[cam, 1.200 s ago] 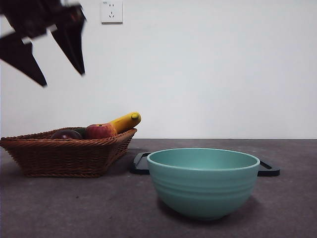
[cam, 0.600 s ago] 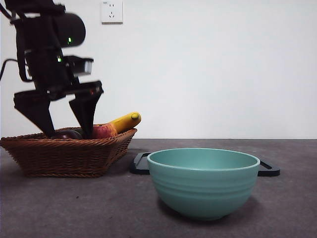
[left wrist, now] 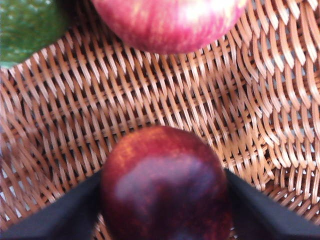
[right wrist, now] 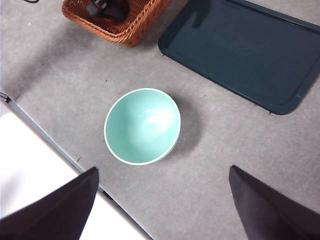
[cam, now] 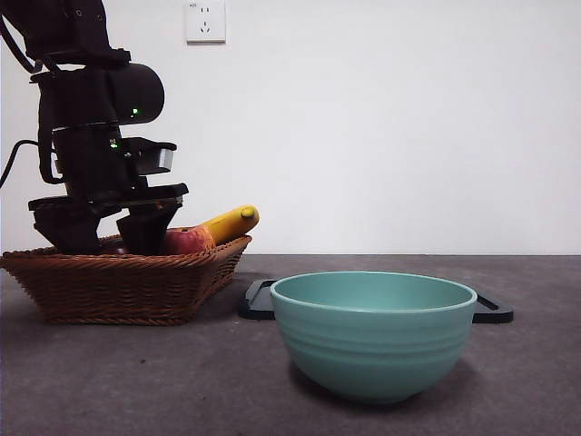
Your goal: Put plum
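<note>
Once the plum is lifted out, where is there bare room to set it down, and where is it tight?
Free: the inside of the teal bowl, the dark tray beside it, and the grey table between bowl and basket. Tight: the wicker basket, where the left gripper has its jaws either side of the plum, with the apple, a green fruit and a banana close by.

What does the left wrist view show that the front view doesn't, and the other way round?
Only the left wrist view shows the plum lying on the basket weave with the left gripper jaws flanking it on both sides, plus a dark green fruit. Only the front view shows the teal bowl, the banana, the dark tray behind the bowl and the wall socket. Both show the wicker basket and the red apple. The right gripper waits open, high above the bowl.
</note>
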Tool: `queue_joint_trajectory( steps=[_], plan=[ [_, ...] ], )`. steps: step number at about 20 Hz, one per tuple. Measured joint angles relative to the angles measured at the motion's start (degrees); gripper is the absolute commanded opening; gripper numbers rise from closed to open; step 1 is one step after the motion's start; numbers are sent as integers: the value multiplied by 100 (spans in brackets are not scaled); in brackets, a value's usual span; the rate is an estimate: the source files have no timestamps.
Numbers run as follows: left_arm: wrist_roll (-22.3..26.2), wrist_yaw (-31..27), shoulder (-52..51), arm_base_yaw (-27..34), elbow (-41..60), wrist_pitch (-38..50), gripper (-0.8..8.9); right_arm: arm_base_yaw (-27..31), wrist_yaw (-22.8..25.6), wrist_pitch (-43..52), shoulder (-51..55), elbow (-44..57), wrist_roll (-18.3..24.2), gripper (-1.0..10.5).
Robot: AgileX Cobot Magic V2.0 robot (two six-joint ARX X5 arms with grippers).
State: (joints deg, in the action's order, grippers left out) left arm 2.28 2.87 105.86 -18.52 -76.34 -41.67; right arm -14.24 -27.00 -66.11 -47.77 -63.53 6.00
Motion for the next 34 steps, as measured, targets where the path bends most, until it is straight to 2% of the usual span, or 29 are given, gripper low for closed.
queue_joint_trajectory(
  steps=[8,12,17,20,25,32,34],
  plan=[
    [2,-2,-39,-13,-601,-404,238,0,0,22,0,0,0,418],
    [0,68,-693,-173,-763,-675,238,0,2,114,0,0,0,418],
    [-22,1108,-1996,-741,-800,-1021,238,0,2,212,0,0,0,418],
    [-24,1235,-2310,-1351,-804,-1248,238,0,4,212,0,0,0,418],
    [-22,1244,-2031,-2500,-769,-1261,238,0,4,212,0,0,0,418],
    [11,1217,-855,-3257,-748,-929,235,0,4,212,0,0,0,418],
    [68,1049,-507,-3392,-748,-885,235,0,4,212,0,0,0,418]
  ],
)
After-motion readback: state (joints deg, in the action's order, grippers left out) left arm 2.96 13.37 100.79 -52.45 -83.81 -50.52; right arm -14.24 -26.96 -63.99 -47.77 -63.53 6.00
